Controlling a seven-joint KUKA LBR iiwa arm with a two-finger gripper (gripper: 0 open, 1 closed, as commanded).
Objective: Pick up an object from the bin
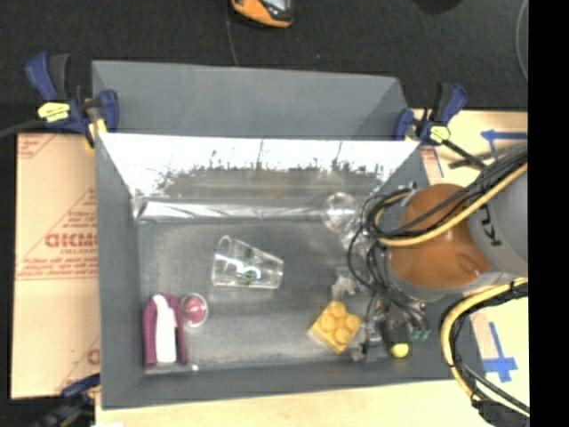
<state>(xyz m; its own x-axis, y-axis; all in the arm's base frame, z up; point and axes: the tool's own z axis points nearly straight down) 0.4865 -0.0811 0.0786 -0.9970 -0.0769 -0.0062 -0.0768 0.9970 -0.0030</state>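
My gripper [377,326] is low in the bin's front right corner, under the orange wrist cover and its cables. Right beside it on its left lies a yellow studded toy brick [334,326], touching or nearly touching the gripper; I cannot tell which. A small grey-white lump [343,285] lies just behind the brick. A clear round thing [339,208] rests by the back wall, left of the cables.
A clear plastic cup [246,267] lies on its side in the middle of the bin. In the front left corner a purple and white bottle [162,331] lies beside a small pink ball [193,310]. The arm covers the bin's right side.
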